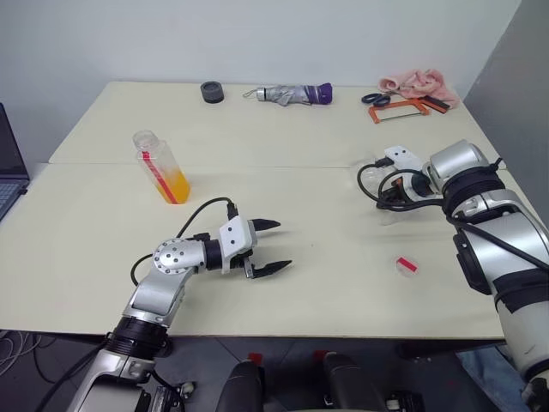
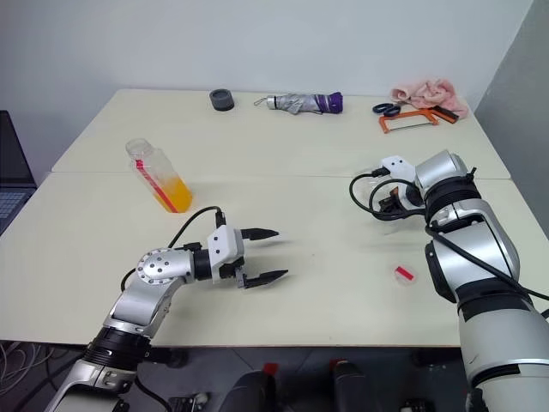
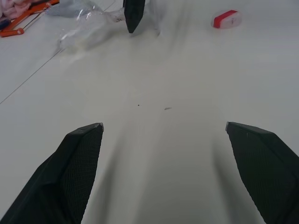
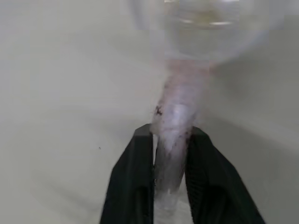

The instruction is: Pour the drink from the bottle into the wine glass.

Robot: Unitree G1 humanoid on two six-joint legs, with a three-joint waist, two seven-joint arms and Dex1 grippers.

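The bottle point(image 1: 161, 167) stands upright at the left of the table, its top uncapped, with the orange drink point(image 1: 174, 186) in its lower part. My left gripper point(image 1: 270, 246) hovers open over bare table in front of it, apart from the bottle, with nothing between its fingers point(image 3: 79, 158). The clear wine glass point(image 1: 374, 180) is at the right. My right gripper point(image 4: 170, 133) is shut on its thin stem, just below the rounded bowl point(image 4: 210, 23). I cannot tell whether the glass is upright.
A small red-and-white cap point(image 1: 407, 265) lies on the table near the right arm. At the far edge are a black roll point(image 1: 212, 92), a folded umbrella point(image 1: 296, 93), scissors point(image 1: 377, 98), an orange saw frame point(image 1: 399, 109) and a pink cloth point(image 1: 420, 83). A laptop point(image 1: 10, 167) sits far left.
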